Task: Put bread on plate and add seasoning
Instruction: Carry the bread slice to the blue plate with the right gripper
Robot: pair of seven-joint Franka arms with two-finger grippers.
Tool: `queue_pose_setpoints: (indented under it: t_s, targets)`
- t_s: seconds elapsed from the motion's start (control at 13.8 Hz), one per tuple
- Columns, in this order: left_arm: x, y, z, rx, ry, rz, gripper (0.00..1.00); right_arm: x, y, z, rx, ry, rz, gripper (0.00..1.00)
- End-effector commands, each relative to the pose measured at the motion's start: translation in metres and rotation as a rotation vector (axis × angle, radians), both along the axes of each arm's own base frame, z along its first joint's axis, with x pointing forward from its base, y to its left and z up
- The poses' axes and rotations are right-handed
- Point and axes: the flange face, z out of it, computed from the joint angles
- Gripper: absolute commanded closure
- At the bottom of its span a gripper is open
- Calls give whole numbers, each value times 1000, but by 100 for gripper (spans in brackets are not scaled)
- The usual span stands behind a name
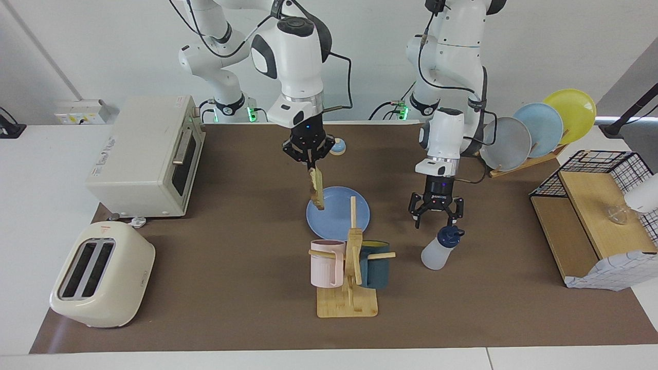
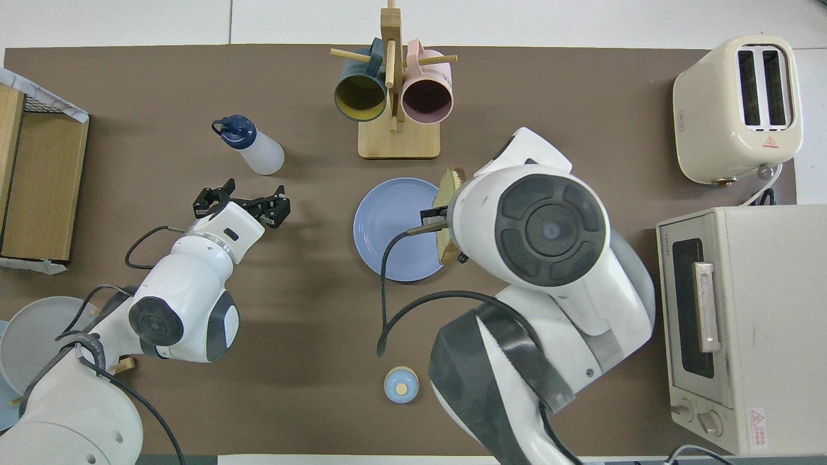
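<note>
My right gripper is shut on the bread, a tan slice with a brown crust that hangs on edge over the rim of the blue plate. In the overhead view the bread shows beside the right arm, at the edge of the plate. My left gripper is open and hovers low beside the seasoning bottle, a translucent white bottle with a navy cap. In the overhead view the left gripper is open, with the bottle apart from it.
A wooden mug tree with a pink and a dark teal mug stands beside the plate, farther from the robots. A toaster and a toaster oven are at the right arm's end. A plate rack, a wire shelf and a small bell are also here.
</note>
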Motion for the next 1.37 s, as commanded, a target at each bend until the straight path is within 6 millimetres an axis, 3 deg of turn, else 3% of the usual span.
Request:
queue_pose_setpoints:
  t_s: [0.0,0.29,0.51,0.65,0.87,1.08,1.3]
  targets:
    - [10,-22,-1,6,-47,36,0,2,11,-21,30,-4,-30,100]
    - [21,-28,1,-1,-66,49,0,-6,17,-51,69,-49,-6,100]
    - [27,-15,-1,8,-69,84,0,-11,16,-63,99,-69,-9,100]
    - [34,-13,-5,22,-75,89,0,-20,37,-78,108,-65,19,100]
    - [48,-15,-6,13,-97,121,0,-22,38,-81,108,-57,5,100]
    - [50,-17,-6,12,-100,122,0,-23,34,-85,93,-40,-1,100]
    - [58,-24,0,2,-120,119,0,-12,8,-92,69,-15,-41,100]
